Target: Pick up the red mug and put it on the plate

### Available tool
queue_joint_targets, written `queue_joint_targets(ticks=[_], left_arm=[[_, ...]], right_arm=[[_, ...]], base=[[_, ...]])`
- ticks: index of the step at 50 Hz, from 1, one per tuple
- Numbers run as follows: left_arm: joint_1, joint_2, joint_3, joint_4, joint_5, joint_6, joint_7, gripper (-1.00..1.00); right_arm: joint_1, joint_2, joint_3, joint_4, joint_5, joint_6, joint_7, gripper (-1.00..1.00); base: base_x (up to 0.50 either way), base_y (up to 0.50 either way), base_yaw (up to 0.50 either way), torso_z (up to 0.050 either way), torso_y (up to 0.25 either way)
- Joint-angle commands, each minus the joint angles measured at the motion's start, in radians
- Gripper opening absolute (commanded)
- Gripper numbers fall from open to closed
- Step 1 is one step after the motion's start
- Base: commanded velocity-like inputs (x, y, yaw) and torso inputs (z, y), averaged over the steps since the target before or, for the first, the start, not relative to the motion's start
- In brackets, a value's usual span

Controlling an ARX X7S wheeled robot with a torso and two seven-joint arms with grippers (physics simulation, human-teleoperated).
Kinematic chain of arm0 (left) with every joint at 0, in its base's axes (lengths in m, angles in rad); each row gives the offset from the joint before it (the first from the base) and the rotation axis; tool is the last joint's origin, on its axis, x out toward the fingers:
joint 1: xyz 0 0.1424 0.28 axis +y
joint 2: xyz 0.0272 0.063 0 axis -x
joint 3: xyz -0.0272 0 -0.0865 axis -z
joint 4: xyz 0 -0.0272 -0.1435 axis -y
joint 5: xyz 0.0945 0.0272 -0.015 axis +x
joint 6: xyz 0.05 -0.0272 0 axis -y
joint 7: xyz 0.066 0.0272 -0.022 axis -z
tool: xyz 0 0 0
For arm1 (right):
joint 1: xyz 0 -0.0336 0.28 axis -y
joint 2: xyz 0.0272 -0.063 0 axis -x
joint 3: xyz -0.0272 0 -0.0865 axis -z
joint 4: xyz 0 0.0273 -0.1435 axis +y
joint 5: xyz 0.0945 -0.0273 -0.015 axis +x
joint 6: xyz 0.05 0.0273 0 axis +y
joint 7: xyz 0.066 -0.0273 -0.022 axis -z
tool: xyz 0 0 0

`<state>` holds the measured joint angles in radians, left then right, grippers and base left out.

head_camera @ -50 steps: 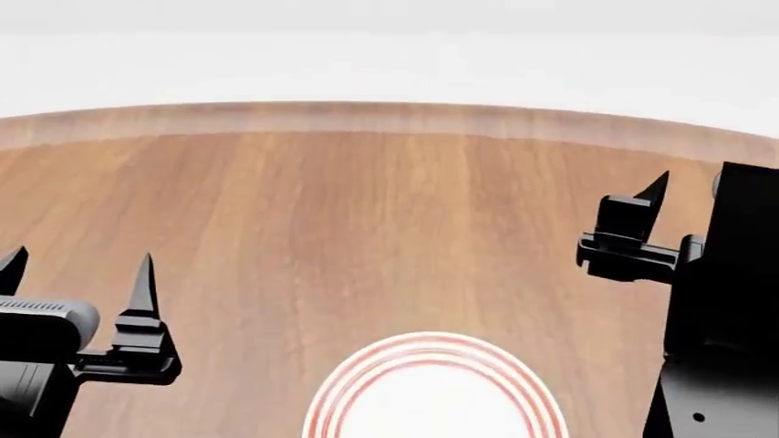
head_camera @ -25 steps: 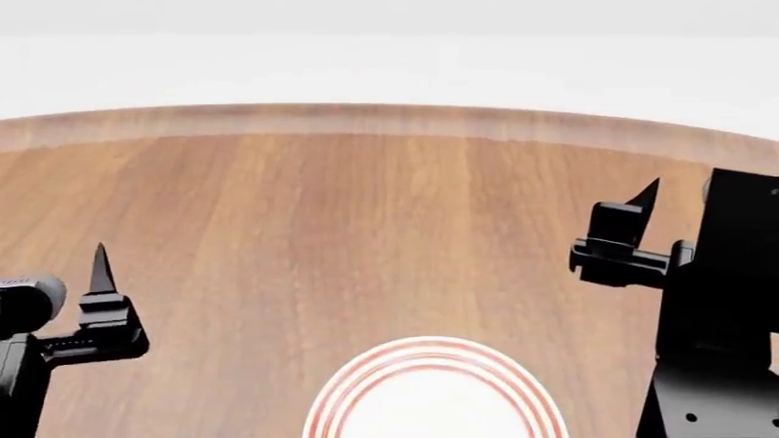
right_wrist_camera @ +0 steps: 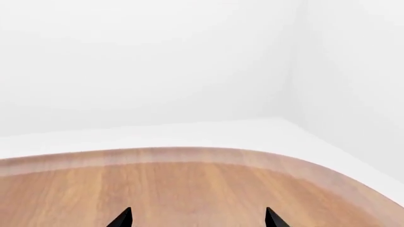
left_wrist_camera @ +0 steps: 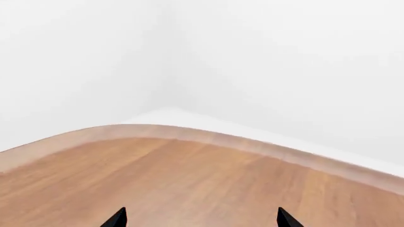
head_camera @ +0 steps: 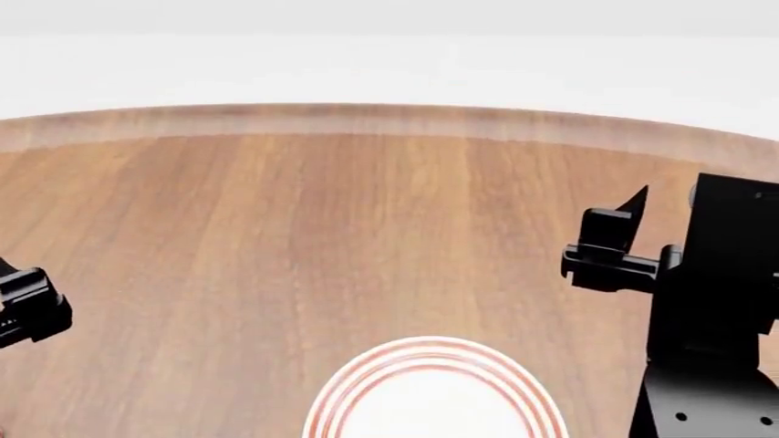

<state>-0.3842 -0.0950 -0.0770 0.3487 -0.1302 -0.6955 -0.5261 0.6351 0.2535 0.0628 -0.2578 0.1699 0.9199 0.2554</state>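
The red mug is almost out of view, with just a bit of it showing at the bottom left corner of the head view. The plate [head_camera: 432,347], white with red rings, lies at the near edge of the head view, cut off at the bottom. My left gripper [left_wrist_camera: 200,218] is open, with only bare wood between its tips; in the head view just a black part of it [head_camera: 31,306] shows at the far left edge. My right gripper [right_wrist_camera: 197,218] is open too, over bare table. One of its fingers [head_camera: 629,210] points away from me, to the right of the plate and farther back.
The wooden table [head_camera: 365,210] has a curved far edge [head_camera: 365,117], with white floor and walls beyond. My right arm's black body [head_camera: 718,301] fills the right side of the head view.
My left gripper has drawn back down and left, almost out of the head view. The right gripper has drifted slightly down and left. The plate has not moved.
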Motion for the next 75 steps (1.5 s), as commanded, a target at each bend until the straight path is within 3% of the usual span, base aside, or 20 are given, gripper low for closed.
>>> queue_joint_targets(ticks=[1, 34, 75], left_arm=[[-0.015, 0.002, -0.034, -0.046, -0.014, 0.003, -0.045, 1.00], [-0.020, -0.019, -0.063, -0.263, -0.049, 0.086, -0.077, 1.00], [-0.070, -0.012, -0.101, -0.389, -0.129, -0.047, -0.145, 1.00]], right_arm=[[-0.001, -0.001, -0.006, 0.019, 0.003, -0.013, 0.001, 1.00], [-0.005, -0.001, -0.013, 0.042, 0.015, -0.026, 0.006, 1.00], [-0.010, 0.003, -0.027, 0.075, 0.024, -0.048, 0.015, 1.00]], base=[[0.00, 0.00, 0.00, 0.000, 0.000], [0.00, 0.00, 0.00, 0.000, 0.000], [0.00, 0.00, 0.00, 0.000, 0.000]])
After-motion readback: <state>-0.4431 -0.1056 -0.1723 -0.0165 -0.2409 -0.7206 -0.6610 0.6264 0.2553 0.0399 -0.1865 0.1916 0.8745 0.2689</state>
